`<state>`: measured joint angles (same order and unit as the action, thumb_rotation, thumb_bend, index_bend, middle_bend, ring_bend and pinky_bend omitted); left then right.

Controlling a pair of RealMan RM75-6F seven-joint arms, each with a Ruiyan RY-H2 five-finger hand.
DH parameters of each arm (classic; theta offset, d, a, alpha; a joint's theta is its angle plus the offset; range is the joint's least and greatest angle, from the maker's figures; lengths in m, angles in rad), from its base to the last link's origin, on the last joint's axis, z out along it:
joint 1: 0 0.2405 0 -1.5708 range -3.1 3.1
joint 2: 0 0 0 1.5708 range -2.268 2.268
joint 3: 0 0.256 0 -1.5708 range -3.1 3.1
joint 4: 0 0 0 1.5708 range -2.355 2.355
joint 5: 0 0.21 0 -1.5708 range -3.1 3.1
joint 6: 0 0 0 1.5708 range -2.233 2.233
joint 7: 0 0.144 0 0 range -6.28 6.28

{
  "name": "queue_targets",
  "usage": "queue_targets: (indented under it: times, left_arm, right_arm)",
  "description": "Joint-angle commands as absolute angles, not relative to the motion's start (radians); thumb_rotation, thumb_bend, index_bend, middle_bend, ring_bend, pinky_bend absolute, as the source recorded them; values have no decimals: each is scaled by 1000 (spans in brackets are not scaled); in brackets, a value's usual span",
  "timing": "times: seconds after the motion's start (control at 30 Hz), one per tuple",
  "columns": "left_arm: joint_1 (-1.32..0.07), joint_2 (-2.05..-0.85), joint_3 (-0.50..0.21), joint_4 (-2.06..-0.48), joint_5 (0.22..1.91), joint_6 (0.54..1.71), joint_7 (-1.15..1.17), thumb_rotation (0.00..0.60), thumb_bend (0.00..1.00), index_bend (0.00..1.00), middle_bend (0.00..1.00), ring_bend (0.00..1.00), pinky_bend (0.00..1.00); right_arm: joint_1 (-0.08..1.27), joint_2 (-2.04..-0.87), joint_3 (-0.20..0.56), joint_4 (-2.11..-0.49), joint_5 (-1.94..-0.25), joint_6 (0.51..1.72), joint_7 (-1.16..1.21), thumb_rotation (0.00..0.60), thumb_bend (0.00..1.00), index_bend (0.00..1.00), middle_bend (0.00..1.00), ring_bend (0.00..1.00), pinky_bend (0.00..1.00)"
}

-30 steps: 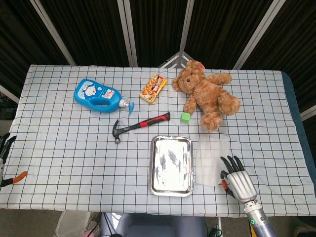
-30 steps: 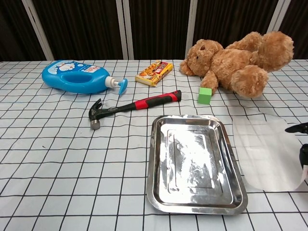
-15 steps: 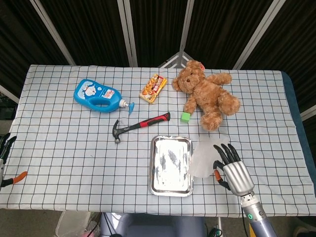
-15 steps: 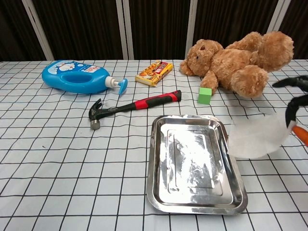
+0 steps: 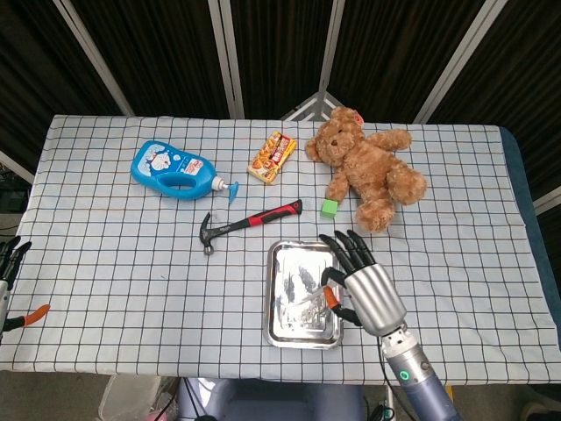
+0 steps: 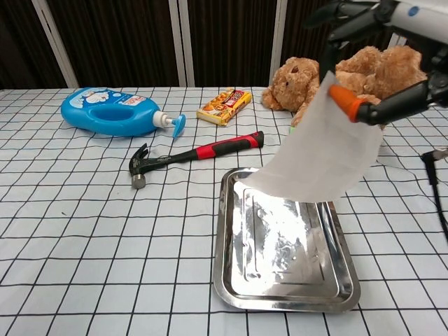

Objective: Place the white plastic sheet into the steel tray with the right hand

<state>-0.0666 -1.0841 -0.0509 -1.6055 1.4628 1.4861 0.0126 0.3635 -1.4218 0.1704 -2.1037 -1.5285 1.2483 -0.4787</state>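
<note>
Your right hand (image 6: pixel 378 70) has lifted the limp, translucent white plastic sheet (image 6: pixel 318 154), pinched, over the shiny rectangular steel tray (image 6: pixel 280 294).

Your right hand (image 5: pixel 368 285) shows a brushed silver metal back with black fingers (image 5: pixel 351 250) and an orange thumb tip. The sheet (image 6: pixel 318 150) it holds looks like thin, matt, translucent white plastic. At 6 o'clock from the sheet, the tray (image 6: pixel 231 280) is glossy, scuffed steel. The cloth (image 6: pixel 84 231) is smooth checked fabric. At 12 o'clock, the bear (image 6: pixel 357 87) is fuzzy plush; at 10 o'clock, the bottle (image 6: pixel 112 112) is shiny blue plastic.
</note>
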Motion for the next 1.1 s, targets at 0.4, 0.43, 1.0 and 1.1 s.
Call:
queue_targets:
  times: [0.4, 0.43, 1.0, 1.1]
  left_arm:
    - [-68, -1080, -46, -1605, 1467, 1480, 8, 600, 0, 0, 0, 0, 0]
    - [-69, -1079, -46, -1606, 1467, 1479, 8, 600, 0, 0, 0, 0, 0]
    - [-67, -1080, -48, -1610, 1461, 1483, 12, 600, 0, 0, 0, 0, 0]
    - [-67, -1079, -47, -1610, 1464, 1485, 10, 600, 0, 0, 0, 0, 0]
  right_arm:
    - [342, -1516, 66, -1972, -1396, 1238, -502, 600, 595, 642, 126, 0, 0]
    - [340, -1513, 61, -1958, -1390, 1235, -493, 600, 595, 642, 126, 0, 0]
    - [373, -1447, 0, -1849, -1372, 1128, -444, 600, 595, 657, 126, 0, 0]
    - [376, -1436, -6, -1863, -1376, 1123, -447, 600, 595, 657, 126, 0, 0]
